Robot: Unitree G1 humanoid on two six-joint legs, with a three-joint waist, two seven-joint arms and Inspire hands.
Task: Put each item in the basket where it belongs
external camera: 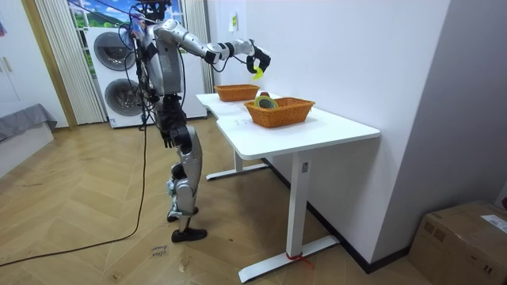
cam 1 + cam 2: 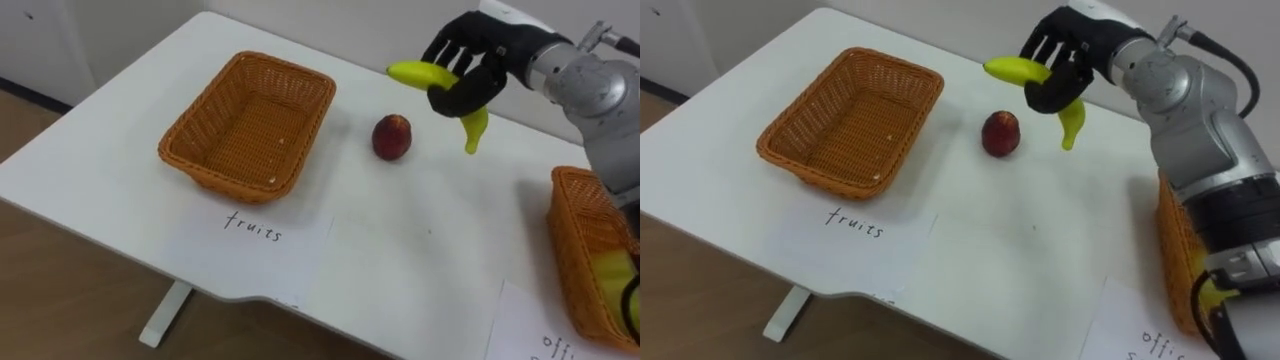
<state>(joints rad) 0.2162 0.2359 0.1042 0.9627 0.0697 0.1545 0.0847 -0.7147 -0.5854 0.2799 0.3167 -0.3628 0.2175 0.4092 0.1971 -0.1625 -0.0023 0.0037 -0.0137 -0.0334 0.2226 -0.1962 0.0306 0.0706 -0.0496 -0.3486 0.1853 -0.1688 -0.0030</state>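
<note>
My right hand (image 2: 478, 62) is raised above the far side of the table (image 2: 420, 250), fingers and thumb curled round the middle of a banana (image 2: 420, 73), whose two ends stick out on either side of the grip. The banana is clear of the tabletop and touches nothing else. My left hand (image 1: 168, 136) hangs at my side. Just beside and below the held banana, a red fruit (image 2: 392, 137) rests on the table, apart from both baskets and nearer the left basket (image 2: 215, 170). That basket is empty, and a paper label (image 2: 255, 235) lies in front of it; I take it to be the one meant for fruit. The right basket (image 2: 572, 245) stands at the table's right edge and holds something yellowish (image 2: 612, 280) that I cannot identify. Between the baskets I find no loose item other than the red fruit. Assessment: the fruit side is not yet begun as far as deposits go, with one piece in hand and one waiting. The supplies side appears at least partly done, though I cannot confirm its contents. What remains, in my judgement, is carrying the banana leftward over the empty basket, then collecting the red fruit.
</note>
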